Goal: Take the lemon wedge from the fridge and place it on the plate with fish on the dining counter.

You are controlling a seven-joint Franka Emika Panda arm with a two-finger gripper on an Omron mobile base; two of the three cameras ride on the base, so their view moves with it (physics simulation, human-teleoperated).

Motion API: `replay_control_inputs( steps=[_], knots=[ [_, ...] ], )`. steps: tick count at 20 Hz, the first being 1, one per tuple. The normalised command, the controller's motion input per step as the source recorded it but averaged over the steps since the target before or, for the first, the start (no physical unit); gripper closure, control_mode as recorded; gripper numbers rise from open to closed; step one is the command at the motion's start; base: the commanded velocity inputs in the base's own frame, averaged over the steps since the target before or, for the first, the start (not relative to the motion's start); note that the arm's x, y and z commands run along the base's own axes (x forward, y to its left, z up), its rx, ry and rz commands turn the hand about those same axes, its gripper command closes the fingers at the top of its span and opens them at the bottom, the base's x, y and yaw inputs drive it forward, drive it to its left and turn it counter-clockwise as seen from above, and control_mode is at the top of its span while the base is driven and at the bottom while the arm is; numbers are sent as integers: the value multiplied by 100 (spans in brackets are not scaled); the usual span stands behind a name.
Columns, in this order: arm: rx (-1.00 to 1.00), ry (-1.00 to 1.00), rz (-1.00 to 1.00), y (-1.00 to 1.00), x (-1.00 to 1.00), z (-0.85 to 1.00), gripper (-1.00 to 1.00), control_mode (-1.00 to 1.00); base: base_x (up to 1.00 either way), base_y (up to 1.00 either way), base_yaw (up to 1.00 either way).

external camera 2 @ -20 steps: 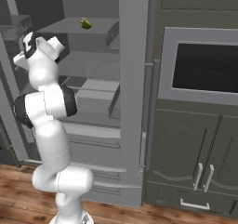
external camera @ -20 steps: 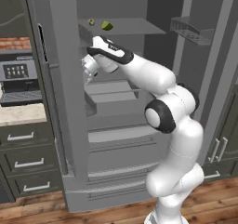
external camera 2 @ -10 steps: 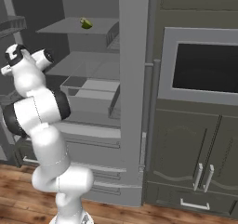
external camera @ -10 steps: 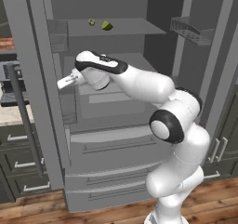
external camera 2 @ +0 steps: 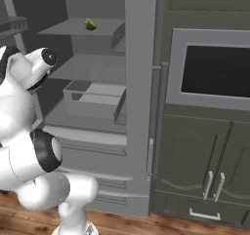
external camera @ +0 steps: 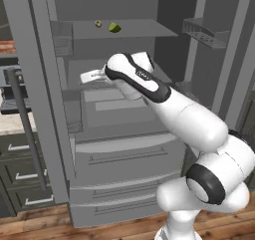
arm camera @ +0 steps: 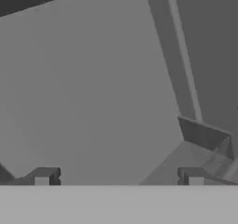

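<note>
Yellow-green lemon wedge [external camera: 114, 27] near shelf edge, open tool [arm camera: 118, 177] below, apart

One fridge [external camera: 119, 149] stands open, with two doors swung wide and three drawers across its bottom. One top shelf [external camera: 134, 31] carries two small items near its middle: one lemon wedge [external camera: 114, 27] and one round beige-brown item [external camera: 98, 23] just beside it. One wire basket [external camera: 205, 32] hangs on the right door. Right of the fridge: one dark oven window [external camera 2: 215, 70] above two cabinet doors [external camera 2: 205, 168].
</note>
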Motion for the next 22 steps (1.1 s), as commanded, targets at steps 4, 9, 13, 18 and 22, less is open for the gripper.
replay_control_inputs(
  steps=[4, 9, 13, 18, 22],
  knots=[
    [0, 6, -42, -99, -100, 81, -100, -100, 0, 0, 0],
    [-5, 29, -42, -76, -92, 26, -100, -100, 0, 0, 0],
    [-15, 43, -42, -58, -83, 0, -100, -100, 0, 0, 0],
    [-17, 42, -37, -79, -75, 2, -100, -100, 0, 0, 0],
    [-30, 23, -21, -100, -61, 2, -100, -100, 0, 0, 0]
  ],
)
